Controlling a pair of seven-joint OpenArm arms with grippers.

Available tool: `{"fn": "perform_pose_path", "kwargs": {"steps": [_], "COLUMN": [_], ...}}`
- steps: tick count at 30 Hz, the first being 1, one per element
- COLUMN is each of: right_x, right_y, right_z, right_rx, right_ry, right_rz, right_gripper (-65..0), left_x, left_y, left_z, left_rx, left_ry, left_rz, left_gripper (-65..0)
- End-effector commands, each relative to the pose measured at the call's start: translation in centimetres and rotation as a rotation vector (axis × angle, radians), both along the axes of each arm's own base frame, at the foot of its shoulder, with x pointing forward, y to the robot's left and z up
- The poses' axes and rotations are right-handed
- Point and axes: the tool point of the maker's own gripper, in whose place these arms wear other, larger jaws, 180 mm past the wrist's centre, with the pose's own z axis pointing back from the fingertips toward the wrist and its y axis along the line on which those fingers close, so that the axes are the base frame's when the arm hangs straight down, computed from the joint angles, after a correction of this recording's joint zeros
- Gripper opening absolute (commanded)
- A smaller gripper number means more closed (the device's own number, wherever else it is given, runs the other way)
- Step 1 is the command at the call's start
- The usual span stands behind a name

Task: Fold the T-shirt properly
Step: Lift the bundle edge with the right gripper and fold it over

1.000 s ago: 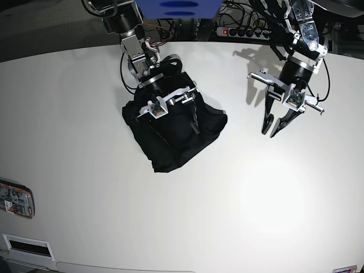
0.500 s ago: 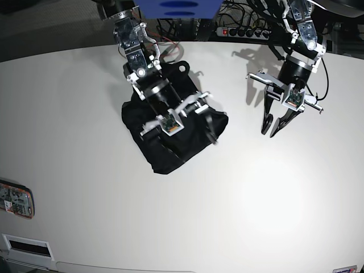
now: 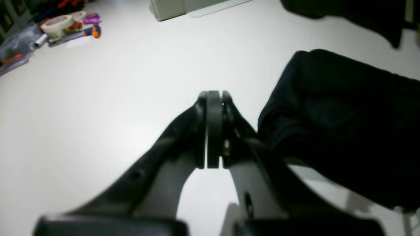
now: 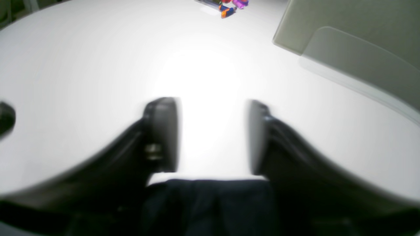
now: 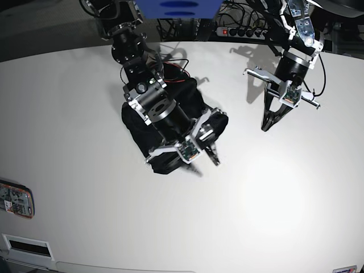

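Note:
The black T-shirt (image 5: pixel 135 122) lies bunched on the white table, left of centre in the base view. The arm with the right wrist camera reaches across it. My right gripper (image 5: pixel 206 165) hangs past the cloth's near edge, fingers apart over bare table. In the right wrist view that gripper (image 4: pixel 210 111) holds nothing, and the T-shirt (image 4: pixel 210 203) shows as dark cloth below it. My left gripper (image 5: pixel 266 126) points down at the table, off to the right of the shirt. Its pads (image 3: pixel 215 98) are pressed together with nothing between them, and the T-shirt (image 3: pixel 344 114) lies beside it.
A power strip (image 5: pixel 244 32) and cables run along the table's far edge. A small device (image 5: pixel 16 199) lies at the left edge, a white vented box (image 5: pixel 25 245) at the front left. A tape roll (image 3: pixel 59 24) and markers (image 4: pixel 229 8) sit near a grey box (image 3: pixel 174 8).
The right arm has swung forward across the T-shirt, carrying its gripper from over the cloth to past its near edge. The left gripper has closed from slightly apart and moved little.

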Motion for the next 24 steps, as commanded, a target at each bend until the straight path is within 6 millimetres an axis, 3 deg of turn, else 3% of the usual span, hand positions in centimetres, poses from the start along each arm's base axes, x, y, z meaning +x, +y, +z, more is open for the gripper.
{"fn": "perform_pose_path", "kwargs": {"steps": [1,5,8,16,22,24], "right_x": [0.3,1.1,1.3,5.1,9.1,9.5], "right_y": [0.0,-1.7,-2.4,-3.1,-3.5,-3.6], "right_z": [1.1,0.0,-0.8,2.2,7.5,5.7], "right_rx": [0.021,-0.023,-0.055,-0.143,-0.181,-0.21], "right_ry": [-0.026,0.018,0.056,0.009,-0.102,-0.049], "right_rz": [-0.007,-0.057,-0.074,-0.092,-0.117,-0.118], "right_gripper": [-65.0,-65.0,-65.0,-65.0,-65.0,-65.0], "left_x": [0.2,0.1,-0.1,-1.2,-3.1,-3.9], "left_y": [-0.1,0.0,-1.5,-9.4,-14.4,-15.6], "left_z": [1.1,0.2,-0.9,-2.9,-4.8,-6.2], "left_rx": [-0.013,-0.001,-0.003,-0.062,-0.055,-0.07], "left_ry": [-0.035,0.012,0.065,0.195,0.317,0.364], "left_rz": [0.005,0.011,-0.025,-0.204,-0.346,-0.381], "left_gripper": [-65.0,-65.0,-65.0,-65.0,-65.0,-65.0]}}
